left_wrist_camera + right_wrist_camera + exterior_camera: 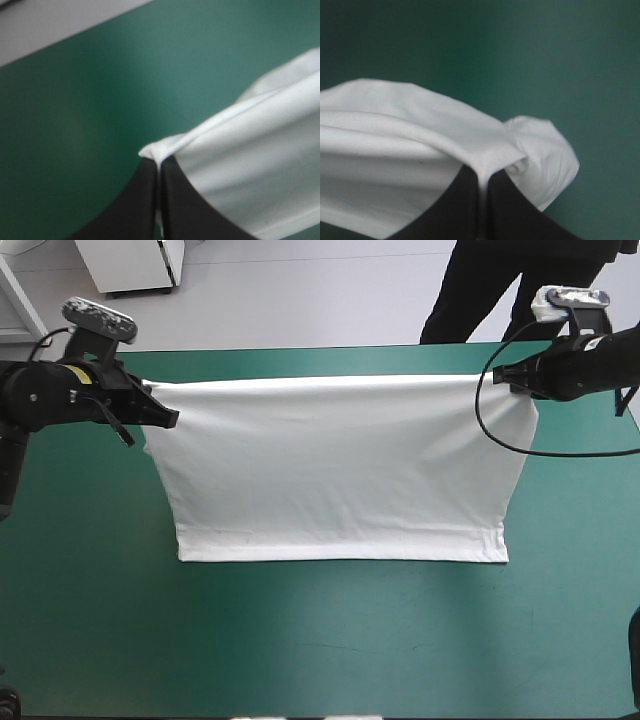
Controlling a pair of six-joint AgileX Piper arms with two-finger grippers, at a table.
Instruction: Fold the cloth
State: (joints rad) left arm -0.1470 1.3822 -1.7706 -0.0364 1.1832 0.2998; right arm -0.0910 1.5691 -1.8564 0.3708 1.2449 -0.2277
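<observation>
While left pincer (174,420) and right pincer (498,372) clamp T-shirt (340,470) corners, rest drapes onto teal-green cover (300,640).

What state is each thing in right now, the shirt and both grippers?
T-shirt: stretched between the grippers by its far edge, near hem on the table.
Left gripper: shut on one T-shirt corner.
Right gripper: shut on the other corner.

No text, label or number can be read on the T-shirt (340,470) or the teal-green cover (300,640)
</observation>
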